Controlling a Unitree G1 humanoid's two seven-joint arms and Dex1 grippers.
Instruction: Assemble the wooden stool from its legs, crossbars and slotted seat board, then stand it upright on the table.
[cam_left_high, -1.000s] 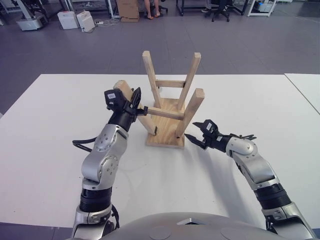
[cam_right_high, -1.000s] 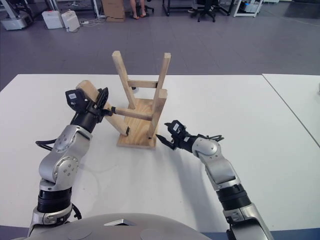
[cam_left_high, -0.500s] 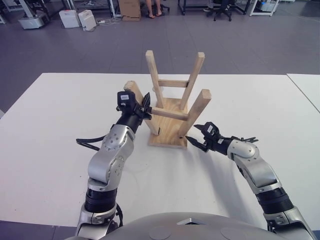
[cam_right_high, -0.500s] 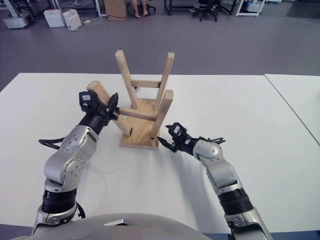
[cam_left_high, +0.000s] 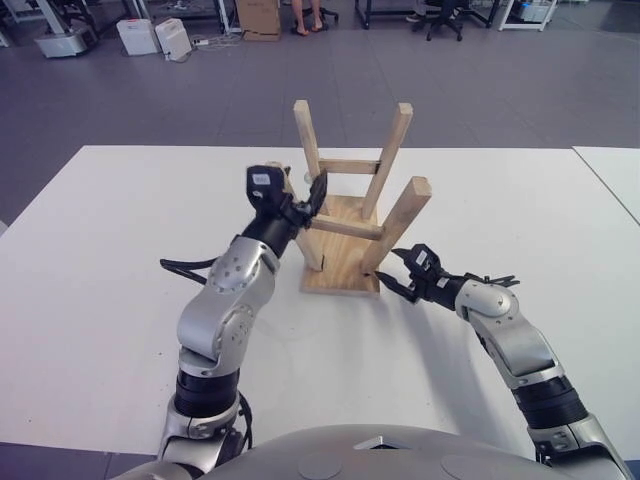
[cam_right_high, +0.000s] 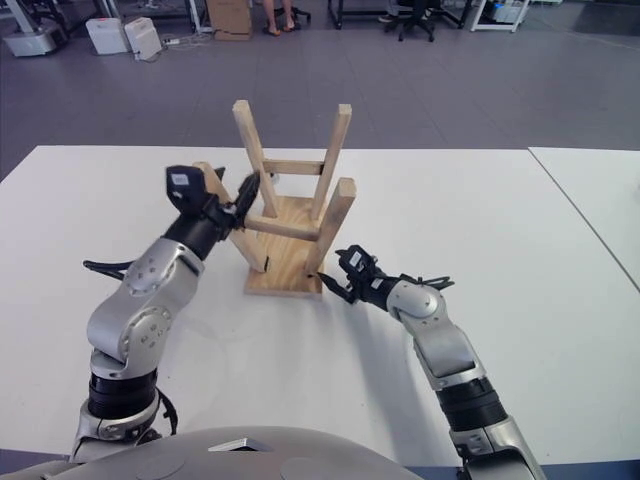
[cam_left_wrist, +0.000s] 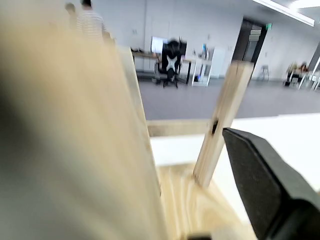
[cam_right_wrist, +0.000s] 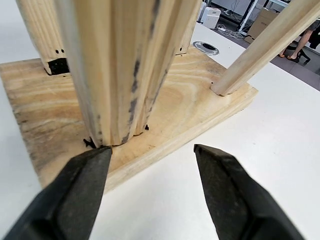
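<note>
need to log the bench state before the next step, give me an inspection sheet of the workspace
surface: white table
job's things: stool upside down, seat board flat on the table, legs pointing up, crossbars between them
clutter: nothing seen
grippers: left gripper at the near-left leg; right gripper open at the seat board's near-right corner
cables: black cable looped over the table, robot's left
surroundings: grey floor, office chairs, cardboard box, second white table
</note>
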